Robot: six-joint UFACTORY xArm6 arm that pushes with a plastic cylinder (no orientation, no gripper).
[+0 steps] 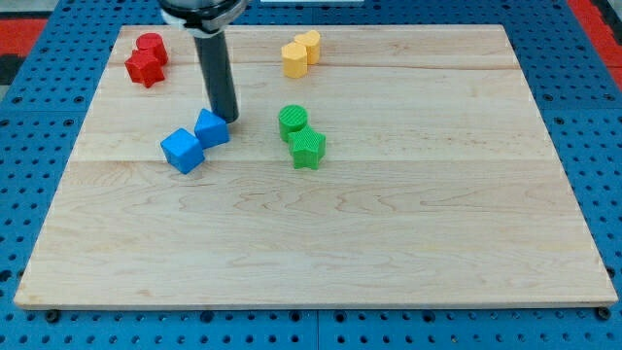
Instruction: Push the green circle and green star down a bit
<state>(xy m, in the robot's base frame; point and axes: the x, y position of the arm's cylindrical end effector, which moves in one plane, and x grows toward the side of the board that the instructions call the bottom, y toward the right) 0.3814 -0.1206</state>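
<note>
now my tip (pixel 231 119) sits just right of a blue block (pixel 212 127), left of the green circle (pixel 293 121); no gripper shows.

My tip (pixel 230 119) sits beside a blue block (pixel 212 127). Bare board (pixel 389 224) lies between it and the green circle (pixel 293 121). Below the green star (pixel 307 148), nothing blocks.

- I can read no text, label, brand, number or sign anywhere in this view.
- The bench (pixel 408 243) is plain pale wood, with grain lines only and no print.
- The blocks' faces carry no letters or digits that I can make out.
- My dark rod bears no marking I can read.
- The blue perforated surface (pixel 593 117) around the bench shows holes only.
</note>
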